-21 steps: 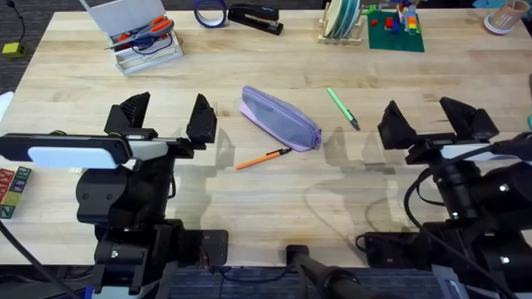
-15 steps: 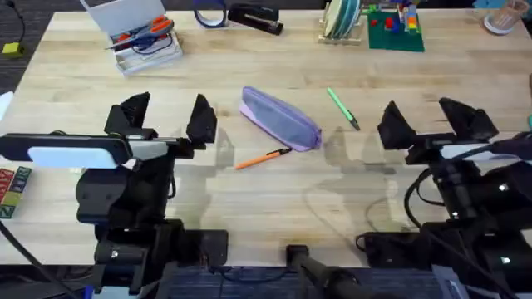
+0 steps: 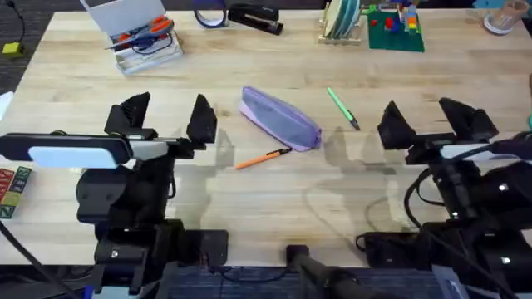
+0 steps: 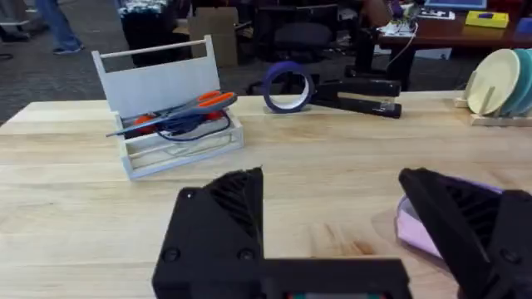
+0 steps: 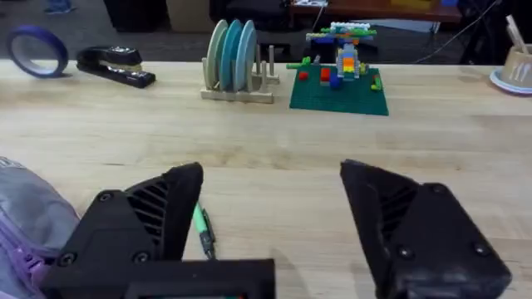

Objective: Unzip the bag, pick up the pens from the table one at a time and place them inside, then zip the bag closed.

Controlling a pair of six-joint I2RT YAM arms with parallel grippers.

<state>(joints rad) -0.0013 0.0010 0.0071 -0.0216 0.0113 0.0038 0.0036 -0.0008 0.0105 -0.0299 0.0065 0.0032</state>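
Ok quick status from my seat. My left gripper [image 3: 166, 115] is spread wide w/ nothing between the fingers, hovering over the table [image 3: 274, 195]. Out ahead of it and off to its left is a white caddy [image 3: 137, 37] w/ orange-handled scissors [image 4: 187, 106] lying in it. Further ahead, more to its right, a blue tape roll [image 4: 288, 85] and a black stapler [image 4: 366, 85] sit just beside each other at the far edge.

Just to the right of that claw is the bag [image 3: 280, 119], lavender pouch lying at a diagonal; in the left wrist view it peeks out behind the right finger. Zipper looks shut afaict but can't say for sure. The orange pen [image 3: 263, 158] is right next to the bag's near side, dark tip pointing at the bag's near-right end, touching or almost, can't tell which.

Green pen [image 3: 342, 109] lies on the bag's far-right side, apart from it, and just left of my right gripper [image 3: 430, 123]. That one's also wide w/ nothing in it; in the right wrist view the green pen pokes out by the left finger. Ahead of it at the far edge: a rack of pale plates [image 5: 235, 60] and beside that a green baseplate w/ bricks [image 5: 340, 76].
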